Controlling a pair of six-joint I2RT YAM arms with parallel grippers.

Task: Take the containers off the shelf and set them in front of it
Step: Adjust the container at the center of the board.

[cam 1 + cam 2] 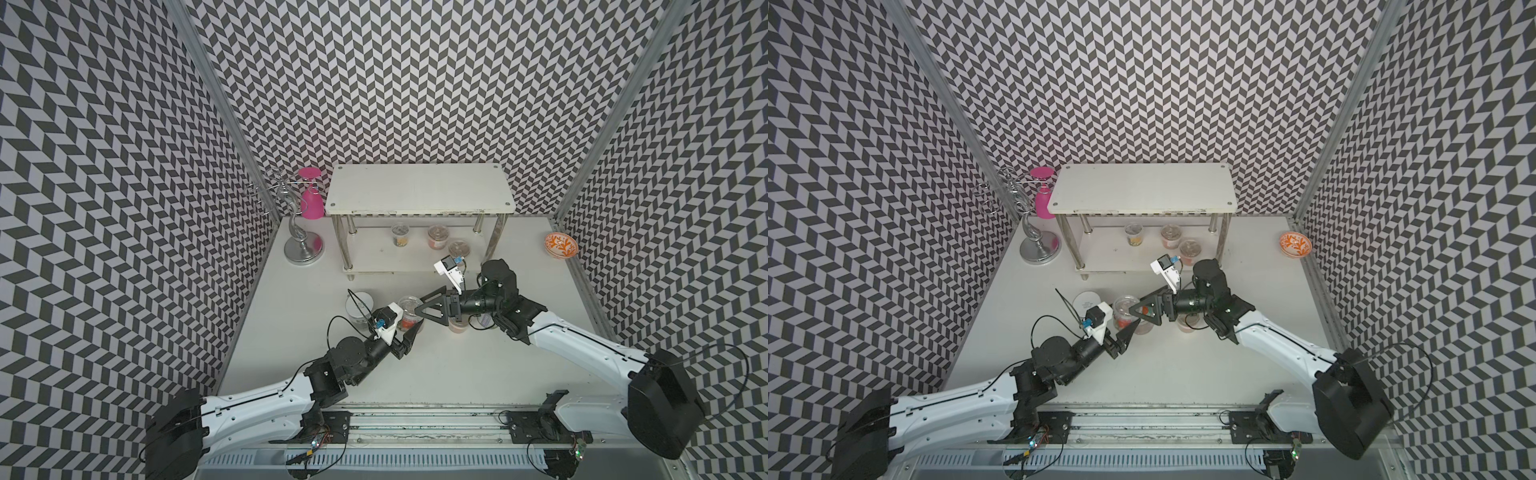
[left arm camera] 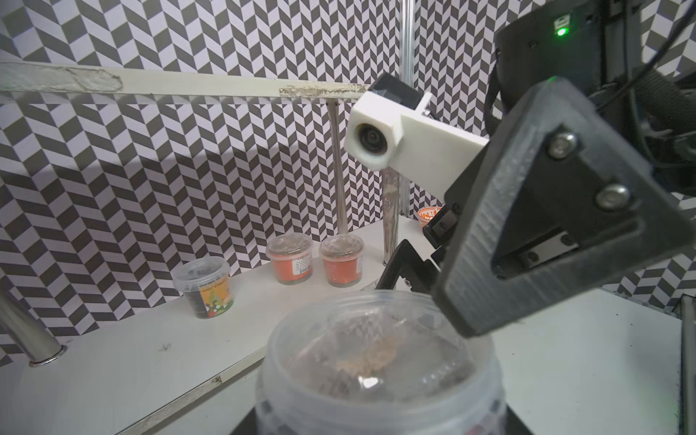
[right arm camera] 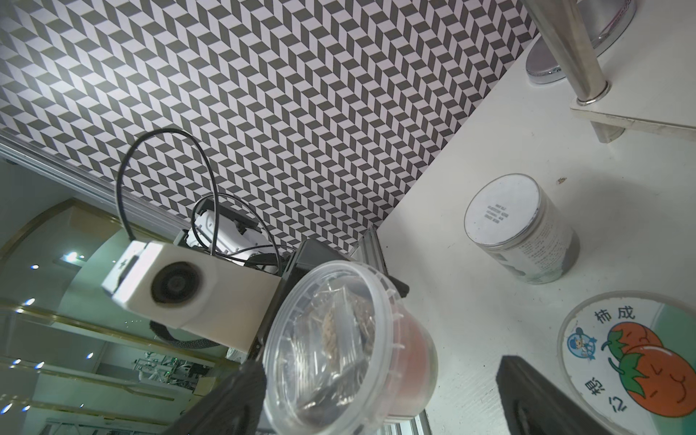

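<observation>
Left claw (image 1: 408, 327) around clear jar (image 1: 408, 304), arm held high in front of shelf (image 1: 419, 187).

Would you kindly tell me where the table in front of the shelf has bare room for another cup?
Bare: the patch between the silver stand and the tall jar; the stretch between the right arm and the orange bowl; the near table between the arms. Crowded: the middle, where the left gripper and right gripper meet around the clear cup.
</observation>
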